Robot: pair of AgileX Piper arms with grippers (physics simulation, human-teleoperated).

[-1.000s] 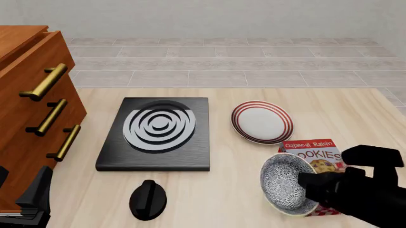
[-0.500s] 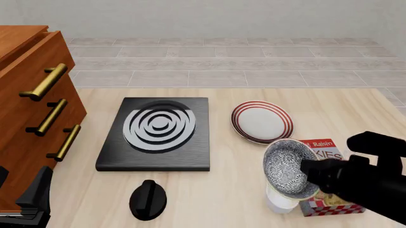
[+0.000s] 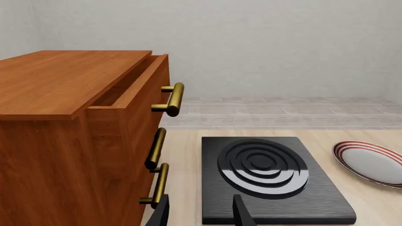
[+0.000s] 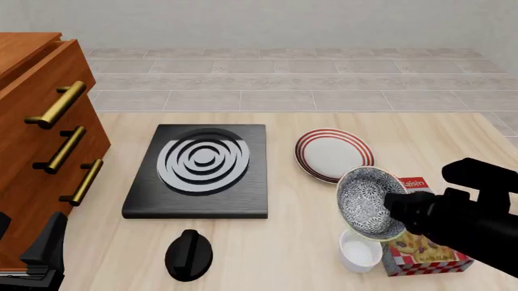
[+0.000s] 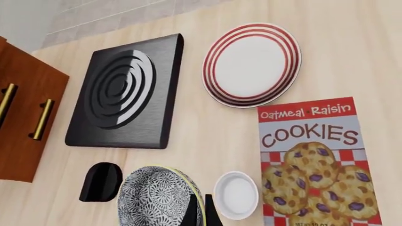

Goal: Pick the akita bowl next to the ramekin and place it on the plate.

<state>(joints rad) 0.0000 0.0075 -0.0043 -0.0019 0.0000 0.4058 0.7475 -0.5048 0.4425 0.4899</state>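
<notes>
The akita bowl (image 4: 366, 203), speckled grey and white, hangs tilted on its side above the table, with my right gripper (image 4: 395, 211) shut on its rim. In the right wrist view the akita bowl (image 5: 156, 198) sits beside the closed fingertips (image 5: 199, 213). Just below the bowl stands the white ramekin (image 4: 360, 250) (image 5: 237, 194). The red-ringed plate (image 4: 328, 154) (image 5: 251, 64) lies a little farther back, and the bowl's upper edge overlaps its near rim in the front view. My left gripper (image 3: 199, 216) is open and holds nothing, low at the near left (image 4: 40, 257).
A cookie box (image 4: 423, 250) (image 5: 314, 160) lies under my right arm. A black burner slab (image 4: 201, 170) (image 3: 270, 174) fills the table's middle, with a black knob (image 4: 188, 254) in front of it. A wooden drawer cabinet (image 4: 40, 133) (image 3: 75, 136) stands at the left.
My right gripper has carried the bowl up and back towards the plate. The ramekin beneath it now shows mostly. The left arm has not moved.
</notes>
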